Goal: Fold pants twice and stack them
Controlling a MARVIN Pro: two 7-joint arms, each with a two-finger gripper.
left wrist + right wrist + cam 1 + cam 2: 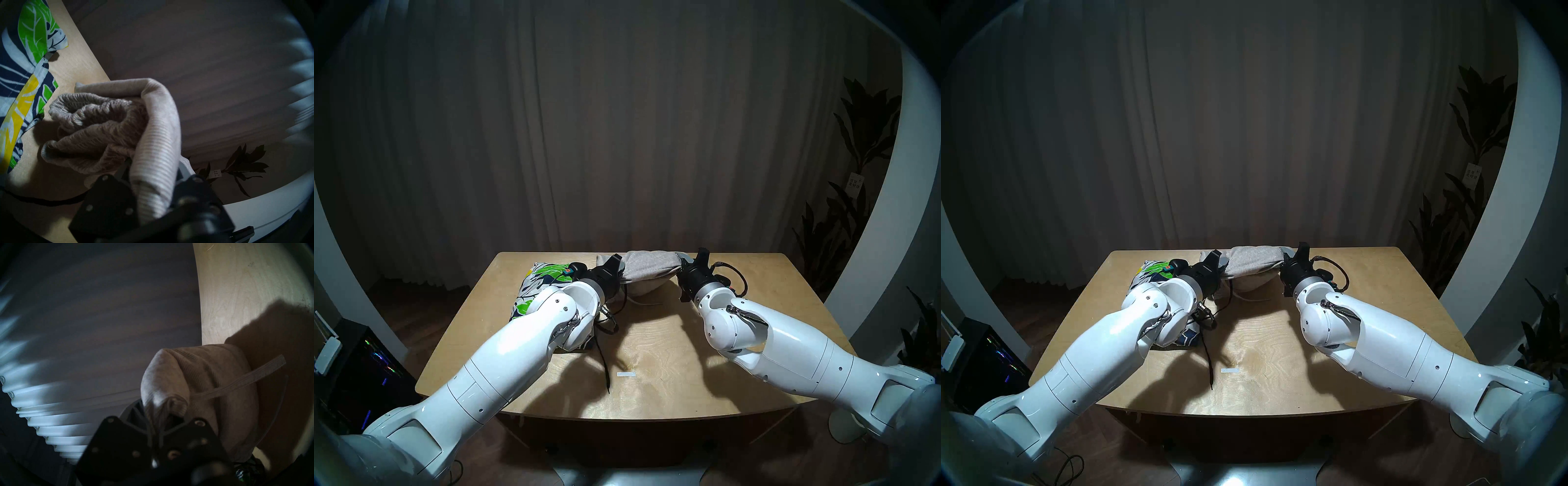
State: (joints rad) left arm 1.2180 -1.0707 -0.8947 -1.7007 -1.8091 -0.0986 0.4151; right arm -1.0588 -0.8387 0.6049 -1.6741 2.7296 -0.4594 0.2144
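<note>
Nearest the robot, a bare stretch of the wooden tabletop [653, 380] carried a small white strip [625, 374] and a loose black drawstring [604, 366] trailing from the leaf-print shorts [531, 288]. Those shorts lay flat on the left side of the tabletop, partly hidden beneath the left arm.

Farther back, the grey shorts [648, 269] hung lifted between both arms near the far edge, sagging in the middle, their lowest fold close to the wood; whether it touched could not be told. The left gripper [153, 190] was clamped shut on one end of the grey shorts, ribbed cloth bunched between its fingers. The right gripper [163, 414] was likewise closed tight on the other end, and a pale flat cord [237, 380] dangled from the cloth there.

Behind the tabletop hung a dark curtain [619, 135], with a leafy plant [857, 152] at far right.
</note>
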